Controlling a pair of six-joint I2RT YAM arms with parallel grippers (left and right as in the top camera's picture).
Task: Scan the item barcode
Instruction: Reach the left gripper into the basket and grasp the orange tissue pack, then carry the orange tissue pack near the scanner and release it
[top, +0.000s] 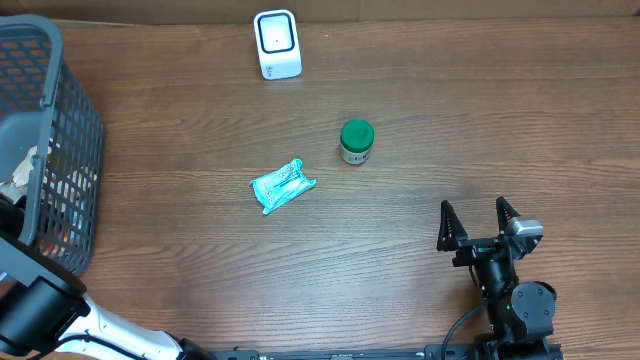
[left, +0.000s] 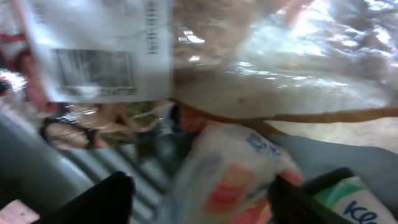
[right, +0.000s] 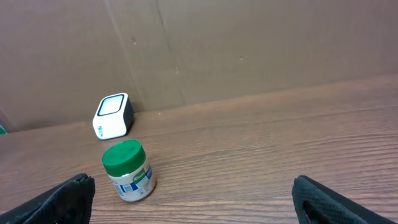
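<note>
Wood table (top: 400, 290) | basket (top: 60, 130) at 9 o'clock: my left claw (left: 199, 199) straddles a blurred packet (left: 230, 180), grip unclear | right claw (top: 478, 222) wide, empty | risk: neighbouring wrappers (left: 280, 62) snag, two lift

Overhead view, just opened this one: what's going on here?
The left tool is down inside the grey basket at the table's left edge. It is open, with a plastic-wrapped packet between its fingers and nothing gripped yet. The right tool hovers open at the near right, holding nothing. A white scanner, a green-lidded jar and a teal packet sit on the table, untouched.
</note>
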